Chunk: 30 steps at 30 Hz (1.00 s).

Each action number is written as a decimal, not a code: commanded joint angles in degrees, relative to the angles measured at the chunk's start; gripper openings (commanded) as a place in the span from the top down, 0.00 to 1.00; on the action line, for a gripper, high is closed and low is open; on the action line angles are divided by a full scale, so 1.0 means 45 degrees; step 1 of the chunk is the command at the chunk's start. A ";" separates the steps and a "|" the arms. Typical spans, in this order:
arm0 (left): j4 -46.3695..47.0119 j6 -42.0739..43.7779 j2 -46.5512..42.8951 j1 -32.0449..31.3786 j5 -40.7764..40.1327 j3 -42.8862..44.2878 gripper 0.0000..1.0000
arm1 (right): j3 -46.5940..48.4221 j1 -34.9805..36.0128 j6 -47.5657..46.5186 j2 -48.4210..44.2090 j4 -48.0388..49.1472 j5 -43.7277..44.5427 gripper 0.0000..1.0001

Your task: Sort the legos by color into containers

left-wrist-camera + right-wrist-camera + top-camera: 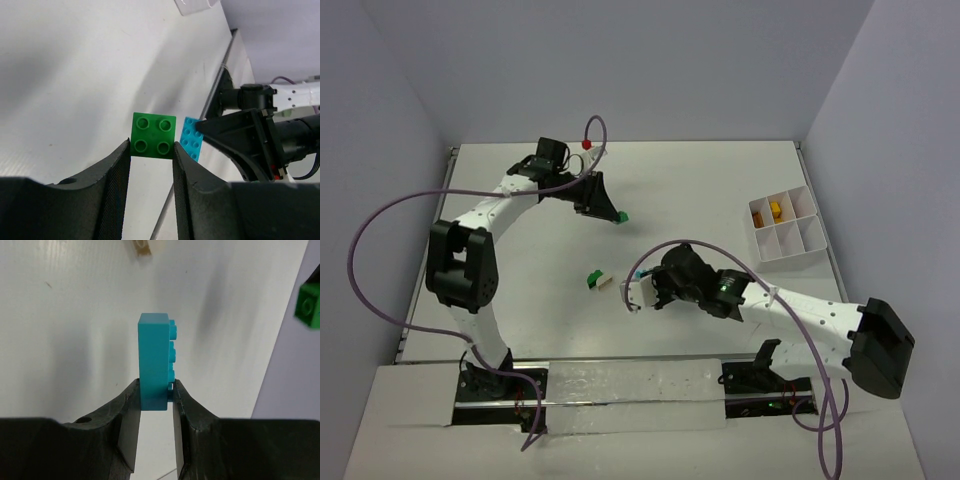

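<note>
Bricks run across my overhead feed. Far left of the white tray [809,235], toward the arm bases, a loose green brick [591,280] lies just beside a pale brick [605,282] on the bare surface.

Next comes my left gripper [151,149], well left of the tray. Its fingers [116,180] are drawn narrow on a held green brick [154,135], pinching two opposite sides with the four studs facing the wrist camera.

My right gripper [155,387] sits closer to the tray, still to its left. It is clamped narrow on the lower end of a teal brick [154,360], which stands on end with its studs pointing to the right of that view.

In the tray's back-left corner I see an orange brick [757,213] and a yellow brick [776,209].
</note>
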 commanded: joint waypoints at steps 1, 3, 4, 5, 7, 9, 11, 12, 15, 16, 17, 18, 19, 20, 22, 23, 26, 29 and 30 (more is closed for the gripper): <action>0.0867 -0.0274 -0.1256 0.0516 -0.1555 0.0039 1.00 | 0.1173 -0.1632 0.1828 -0.0735 -0.2237 0.0801 1.00; 0.0886 -0.0222 -0.1484 0.0538 -0.1962 0.0006 1.00 | 0.1758 -0.3157 0.2394 -0.0961 -0.3244 0.0714 1.00; 0.0965 -0.0232 -0.1592 0.0538 -0.2092 -0.0047 1.00 | 0.2082 -0.4107 0.2653 -0.1037 -0.3842 0.0641 1.00; 0.1086 -0.0269 -0.1634 0.0538 -0.2121 -0.0098 1.00 | 0.2334 -0.4880 0.2828 -0.1047 -0.4348 0.0501 1.00; 0.1309 -0.0441 -0.1769 0.0538 -0.2228 -0.0280 1.00 | 0.3419 -0.6962 0.3849 -0.1094 -0.5614 0.0035 1.00; 0.1337 -0.0520 -0.1735 0.0538 -0.2281 -0.0268 1.00 | 0.3975 -0.7992 0.4296 -0.1113 -0.6127 -0.0027 1.00; 0.1352 -0.0558 -0.1678 0.0538 -0.2302 -0.0250 1.00 | 0.4237 -0.9346 0.4821 -0.1122 -0.6692 -0.0395 1.00; 0.1359 -0.0574 -0.1681 0.0538 -0.2308 -0.0234 1.00 | 0.4369 -1.0266 0.5114 -0.1096 -0.6914 -0.0616 1.00; 0.1319 -0.0519 -0.1743 0.0538 -0.2341 -0.0204 1.00 | 0.4781 -1.2296 0.5632 -0.0757 -0.7462 -0.1191 1.00; 0.1243 -0.0462 -0.1771 0.0538 -0.2367 -0.0163 1.00 | 0.4935 -1.2964 0.5805 -0.0629 -0.7562 -0.1376 1.00; 0.1226 -0.0404 -0.1795 0.0538 -0.2371 -0.0137 1.00 | 0.4964 -1.3053 0.5864 -0.0619 -0.7688 -0.1487 1.00; 0.1124 -0.0244 -0.1841 0.0538 -0.2393 -0.0080 1.00 | 0.5134 -1.3576 0.6024 -0.0562 -0.7757 -0.1556 1.00; 0.1050 -0.0122 -0.1874 0.0538 -0.2414 -0.0040 1.00 | 0.5262 -1.3933 0.6137 -0.0522 -0.7812 -0.1620 1.00; 0.0995 -0.0036 -0.1902 0.0538 -0.2426 -0.0021 1.00 | 0.5332 -1.4082 0.6196 -0.0518 -0.7883 -0.1653 1.00; 0.0895 0.0223 -0.1970 0.0538 -0.2496 0.0039 1.00 | 0.5467 -1.4186 0.6462 -0.0578 -0.7967 -0.1643 1.00; 0.0817 0.0364 -0.2001 0.0538 -0.2558 0.0086 1.00 | 0.5483 -1.4202 0.6556 -0.0624 -0.8044 -0.1690 1.00; 0.0583 0.0660 -0.1995 0.0538 -0.2747 0.0239 1.00 | 0.5604 -1.4195 0.6719 -0.0686 -0.8123 -0.1799 1.00; 0.0188 0.1031 -0.1901 0.0538 -0.3047 0.0563 1.00 | 0.5549 -1.4214 0.6758 -0.0647 -0.8208 -0.1690 1.00; -0.0008 0.1176 -0.1850 0.0538 -0.3149 0.0742 1.00 | 0.5506 -1.4222 0.6775 -0.0638 -0.8234 -0.1656 1.00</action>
